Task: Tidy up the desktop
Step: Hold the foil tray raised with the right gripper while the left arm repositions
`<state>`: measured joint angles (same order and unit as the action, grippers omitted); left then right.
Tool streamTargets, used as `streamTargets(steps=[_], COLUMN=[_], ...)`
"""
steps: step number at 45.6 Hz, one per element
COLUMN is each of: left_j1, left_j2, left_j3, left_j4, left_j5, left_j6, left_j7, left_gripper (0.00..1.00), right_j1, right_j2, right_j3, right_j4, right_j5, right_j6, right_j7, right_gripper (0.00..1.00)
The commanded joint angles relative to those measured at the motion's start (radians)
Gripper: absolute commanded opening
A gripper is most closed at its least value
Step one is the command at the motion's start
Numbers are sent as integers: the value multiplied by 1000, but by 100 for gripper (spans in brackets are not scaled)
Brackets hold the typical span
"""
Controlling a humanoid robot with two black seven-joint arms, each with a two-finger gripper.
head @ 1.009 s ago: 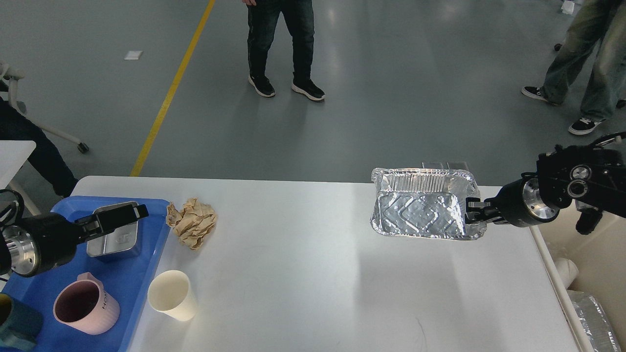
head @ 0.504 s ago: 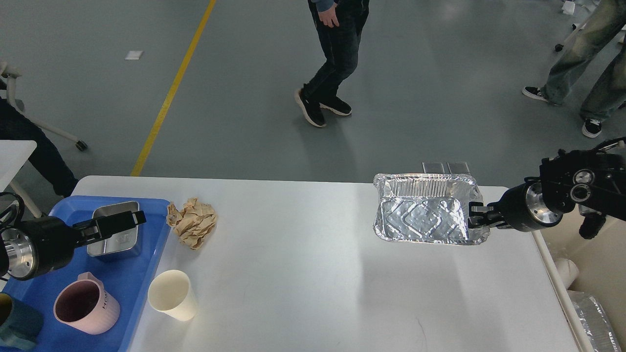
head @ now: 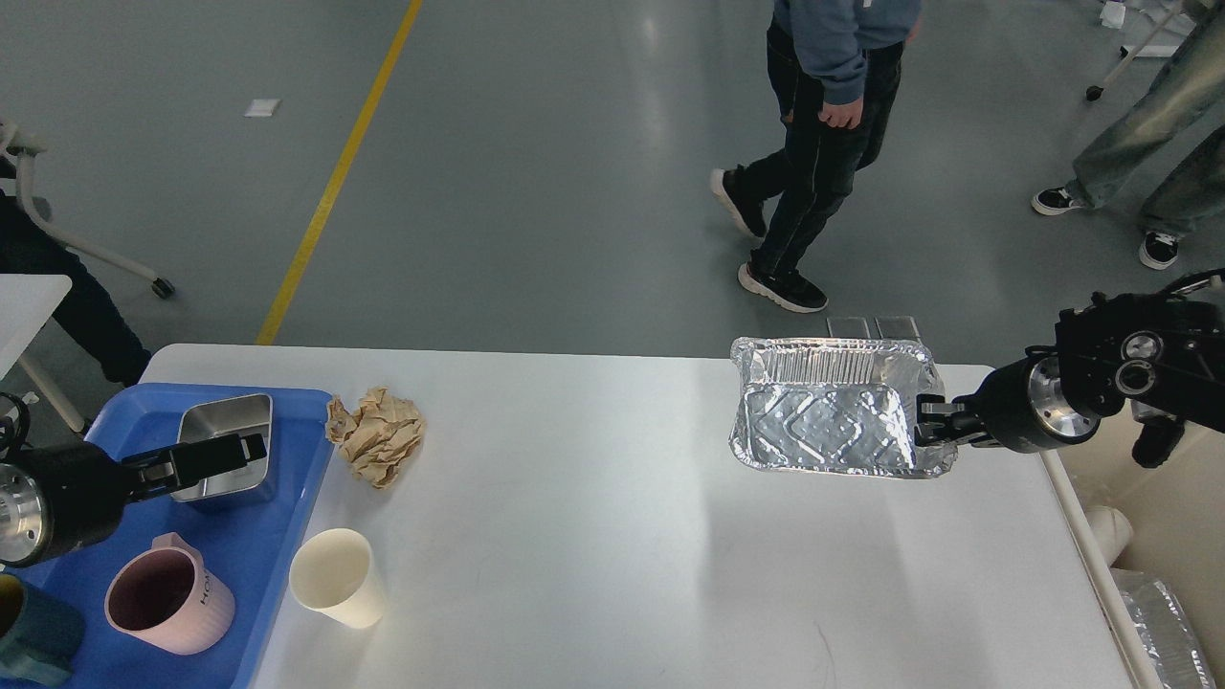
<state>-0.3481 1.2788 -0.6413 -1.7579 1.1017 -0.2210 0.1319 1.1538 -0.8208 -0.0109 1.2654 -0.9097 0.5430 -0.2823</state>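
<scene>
- The desktop (head: 593,536), white with rounded corners, fills the lower half of the head view and serves as the landmark for all else.
- A blue tray (head: 254,560) lies on the desktop's left end, holding a steel box (head: 230,431), a pink mug (head: 167,598) and, at the very corner of the view, part of a dark teal cup (head: 33,646).
- A foil tray (head: 828,421) is held up in the air over the desktop's far right corner, open side up, its right rim just past which the desktop's right edge runs.
- The right gripper (head: 926,423) reaches in from beyond the desktop's right edge, and its fingers are pinched on the foil tray's right rim.
- The left gripper (head: 225,455) hangs over the blue tray at the desktop's left end, in front of the steel box; it shows as one dark bar, so whether the fingers are parted cannot be told.
- A crumpled brown paper (head: 376,435) lies on the desktop just right of the blue tray, toward the far edge.
- A cream paper cup (head: 337,577) stands on the desktop nearer the front edge, also just beside the blue tray.
</scene>
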Motion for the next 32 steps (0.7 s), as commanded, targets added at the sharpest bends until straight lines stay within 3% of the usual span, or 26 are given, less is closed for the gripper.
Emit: streamTargets(steps=[1, 32], left_j1=[1, 1], left_j2=[-4, -6], left_j3=[0, 23], left_j4=[2, 9], left_j5=[-3, 1], left_j6=[-12, -29], left_j7=[-2, -6], left_gripper=[97, 97], right_j1=[0, -11], right_j2=[0, 2], right_j3=[0, 2], right_j4=[0, -1], right_j5=[0, -2], right_j6=[0, 0], right_j7=[0, 0], right_gripper=[0, 0])
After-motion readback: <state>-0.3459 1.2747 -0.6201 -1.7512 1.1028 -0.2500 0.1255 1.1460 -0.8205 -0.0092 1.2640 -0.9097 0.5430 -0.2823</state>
